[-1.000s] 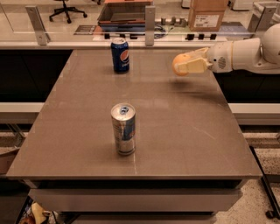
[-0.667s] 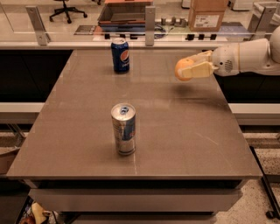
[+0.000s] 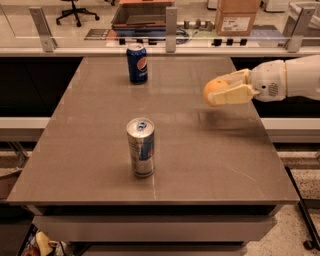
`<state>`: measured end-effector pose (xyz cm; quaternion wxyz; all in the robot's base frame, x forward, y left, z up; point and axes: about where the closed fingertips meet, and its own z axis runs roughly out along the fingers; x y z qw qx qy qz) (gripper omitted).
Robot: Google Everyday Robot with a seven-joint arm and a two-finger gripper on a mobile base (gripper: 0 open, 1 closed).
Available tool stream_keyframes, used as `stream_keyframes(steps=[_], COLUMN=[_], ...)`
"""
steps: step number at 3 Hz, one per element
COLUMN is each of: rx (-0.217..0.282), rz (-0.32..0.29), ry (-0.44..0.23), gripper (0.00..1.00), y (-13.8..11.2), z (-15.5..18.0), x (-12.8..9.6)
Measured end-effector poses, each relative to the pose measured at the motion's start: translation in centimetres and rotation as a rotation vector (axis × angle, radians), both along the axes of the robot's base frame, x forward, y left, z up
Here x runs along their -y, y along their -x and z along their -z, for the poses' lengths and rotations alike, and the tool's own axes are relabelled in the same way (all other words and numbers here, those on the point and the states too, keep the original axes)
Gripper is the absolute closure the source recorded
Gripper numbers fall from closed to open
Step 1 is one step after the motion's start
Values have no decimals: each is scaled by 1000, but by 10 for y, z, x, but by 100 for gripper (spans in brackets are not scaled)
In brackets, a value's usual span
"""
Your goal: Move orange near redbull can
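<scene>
The redbull can (image 3: 141, 147), tall, slim and silver with blue panels, stands upright on the brown table (image 3: 210, 160), left of centre and toward the front. My gripper (image 3: 218, 90) reaches in from the right and is shut on the orange (image 3: 214, 88), holding it in the air above the table's right side. The orange sits between the cream fingers (image 3: 231, 95), partly hidden by them. It is well to the right of the redbull can and farther back.
A dark blue Pepsi can (image 3: 136, 62) stands upright near the table's back edge. A rail with metal posts (image 3: 171, 22) runs behind the table. Beyond it are a cardboard box (image 3: 237, 16) and an office chair (image 3: 75, 10). The table's right edge lies under my arm.
My gripper with the orange has moved slightly right and down toward the front of the table. Both cans have stayed put.
</scene>
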<state>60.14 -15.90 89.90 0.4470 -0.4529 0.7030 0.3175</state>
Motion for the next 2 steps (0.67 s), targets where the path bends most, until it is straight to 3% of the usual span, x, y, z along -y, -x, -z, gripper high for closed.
stream_keyframes(steps=[2], rx=[25], rz=[-48], ry=[-20], gripper=[100], y=[51], z=[12], x=[-21])
